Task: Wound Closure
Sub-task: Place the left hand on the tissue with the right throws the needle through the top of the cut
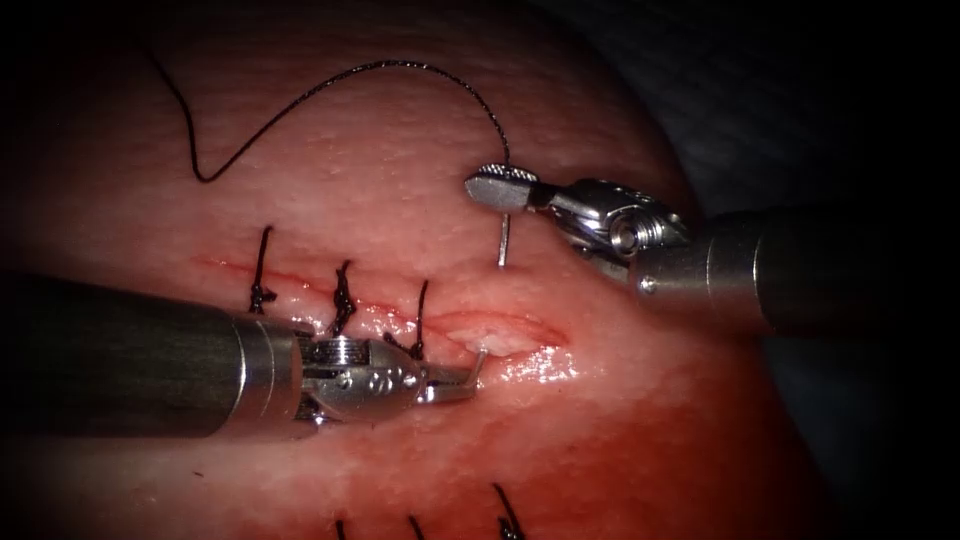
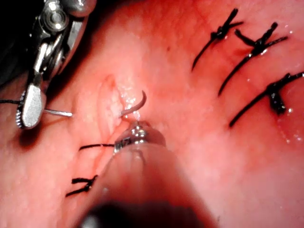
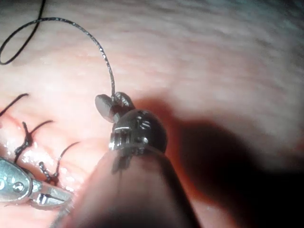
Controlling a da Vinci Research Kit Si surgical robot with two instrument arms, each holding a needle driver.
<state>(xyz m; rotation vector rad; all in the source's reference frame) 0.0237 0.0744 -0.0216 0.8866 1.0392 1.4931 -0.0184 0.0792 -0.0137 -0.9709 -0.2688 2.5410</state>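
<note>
The tissue (image 1: 400,150) has a cut (image 1: 510,335) still gaping at its right end. My right tool (image 1: 495,188) is shut on the curved needle (image 1: 503,245) near its tail, above the cut. From there the needle runs down into the cut's upper edge. Its tip (image 2: 135,107) comes out inside the gap. My left tool (image 1: 458,384) lies along the cut from the left, its jaws beside that emerging tip. The black thread (image 1: 380,68) arcs from the needle's tail up and leftward over the tissue.
Three tied stitches (image 1: 342,300) close the cut left of the gap, right beside the left tool's wrist. More dark stitch ends (image 1: 508,515) show at the lower edge. Red fluid wets the tissue (image 1: 560,440) below the cut.
</note>
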